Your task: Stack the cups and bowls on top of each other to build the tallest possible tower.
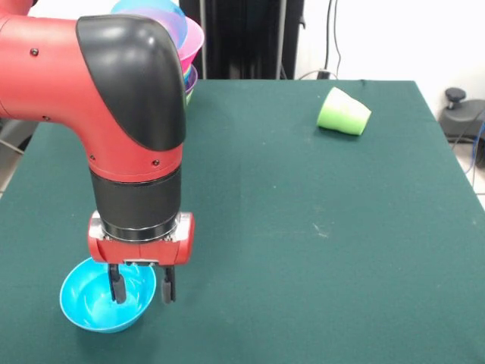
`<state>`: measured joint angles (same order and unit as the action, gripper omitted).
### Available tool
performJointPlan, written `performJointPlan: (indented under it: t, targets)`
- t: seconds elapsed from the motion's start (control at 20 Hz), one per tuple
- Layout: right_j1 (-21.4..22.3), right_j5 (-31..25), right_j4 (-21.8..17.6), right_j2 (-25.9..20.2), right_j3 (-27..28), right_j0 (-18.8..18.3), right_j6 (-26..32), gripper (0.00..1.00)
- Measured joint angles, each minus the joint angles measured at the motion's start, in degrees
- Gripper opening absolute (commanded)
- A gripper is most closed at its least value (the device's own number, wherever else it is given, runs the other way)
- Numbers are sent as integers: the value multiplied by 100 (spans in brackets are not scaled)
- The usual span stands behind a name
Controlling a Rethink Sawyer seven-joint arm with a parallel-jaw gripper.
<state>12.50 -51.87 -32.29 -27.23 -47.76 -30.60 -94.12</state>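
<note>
Bowl (95, 303) first, operator: you have the small cyan one sitting upright on the green table (303, 227) at the near left, with the gripper (142, 287) down over its right rim, one finger inside and one outside, parted around the wall (whether they actually pinch it, you cannot tell). Behind the arm (114, 91) you can see the tower (186, 53) of nested bowls poking out at the far edge, and further right the light green cup (343, 112) lies on its side, well apart from everything else.
</note>
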Motion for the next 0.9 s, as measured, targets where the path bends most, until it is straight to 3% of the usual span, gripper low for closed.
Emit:
performJointPlan:
  t: [0.1, 0.15, 0.55, 0.9]
  targets:
    - [0, 0, 0, 24, -1, 0, 0, 100]
    - [0, 0, 1, 80, -1, 0, 0, 0]
    - [0, 0, 1, 156, 0, 28, 0, 0]
    - [46, 0, 87, 311, -20, 305, -1, 0]
